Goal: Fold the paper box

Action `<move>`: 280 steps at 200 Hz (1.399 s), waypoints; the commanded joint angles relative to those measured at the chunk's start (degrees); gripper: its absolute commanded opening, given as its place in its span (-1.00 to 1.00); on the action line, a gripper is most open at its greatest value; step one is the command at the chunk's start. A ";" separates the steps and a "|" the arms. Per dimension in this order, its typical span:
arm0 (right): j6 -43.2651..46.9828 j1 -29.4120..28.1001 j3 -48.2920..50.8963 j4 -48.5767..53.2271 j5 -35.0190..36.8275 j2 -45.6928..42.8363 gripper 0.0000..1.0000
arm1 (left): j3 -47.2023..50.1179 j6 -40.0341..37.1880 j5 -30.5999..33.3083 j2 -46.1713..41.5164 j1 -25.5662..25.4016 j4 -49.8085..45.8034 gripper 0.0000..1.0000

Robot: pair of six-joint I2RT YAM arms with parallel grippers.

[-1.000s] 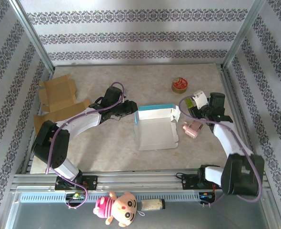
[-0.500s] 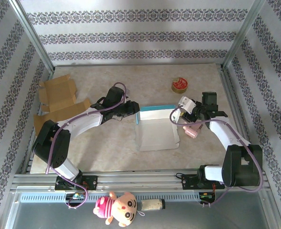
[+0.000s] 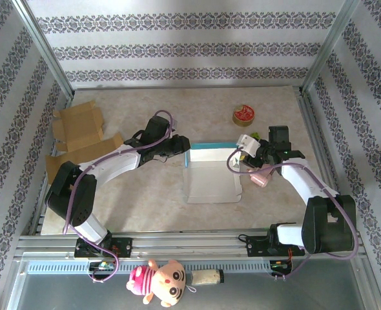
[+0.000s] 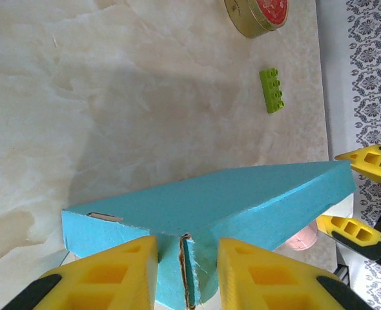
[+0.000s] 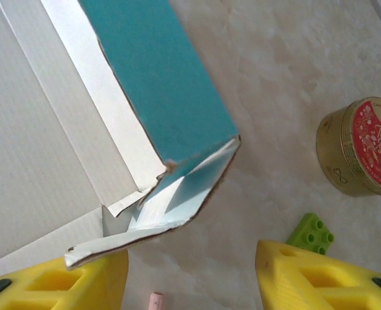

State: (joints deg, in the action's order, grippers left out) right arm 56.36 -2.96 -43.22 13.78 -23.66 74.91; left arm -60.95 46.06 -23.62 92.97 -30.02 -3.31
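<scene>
The paper box [image 4: 242, 200] is matt cardboard with rough torn edges; the surface [image 4: 113, 77] looks smooth and marbled; the tin [image 5: 345, 161] gleams metallic.

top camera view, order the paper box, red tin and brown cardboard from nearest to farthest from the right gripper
1. paper box, mid table; its far right corner sits right at the right gripper.
2. red tin, behind the gripper, toward the back right of the table.
3. brown cardboard, across the table at the left edge.
</scene>
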 commanded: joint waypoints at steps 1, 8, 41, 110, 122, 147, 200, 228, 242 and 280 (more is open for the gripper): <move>-0.30 -1.81 0.13 -0.42 -2.62 1.90 0.10 | -1.81 -0.86 0.05 0.55 -1.09 -1.50 -0.41; -0.74 -2.08 -0.30 -0.22 -2.75 2.37 0.09 | -1.88 -1.01 0.19 0.55 -1.09 -1.85 -0.41; -1.14 -2.83 -0.99 1.17 -6.42 3.26 0.09 | -1.51 -0.51 0.28 0.44 -1.09 -1.63 -0.41; -2.22 -5.10 -3.08 2.92 -8.26 6.42 -0.02 | -1.78 -0.54 0.28 0.28 -1.09 -1.75 -0.41; -3.30 -5.43 -3.68 2.79 -7.18 6.87 -0.05 | -1.76 -0.45 0.28 0.20 -1.09 -1.73 -0.41; -8.89 -6.25 -4.05 0.84 -3.58 7.24 -0.07 | -1.74 -0.33 0.39 0.24 -1.09 -1.54 -0.41; -17.86 -8.32 -3.71 -1.83 3.19 9.37 -0.07 | -1.65 -0.05 0.12 0.28 -1.11 -1.34 -0.41; -20.98 -10.18 -4.78 -2.78 7.68 11.22 -0.15 | -1.50 0.37 -0.30 0.44 -1.18 -0.74 -0.41; -21.57 -10.91 -5.53 -2.69 8.78 12.36 -0.20 | -1.35 0.68 -0.68 0.32 -1.18 -0.27 -0.41; -24.10 -13.32 -7.67 -2.95 14.58 16.56 -0.56 | -0.46 1.30 -0.93 -0.74 -1.18 0.74 -0.40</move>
State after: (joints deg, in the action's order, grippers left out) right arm 35.35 -13.78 -49.58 9.15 -11.40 88.36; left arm -61.21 46.74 -22.22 93.01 -30.17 -4.29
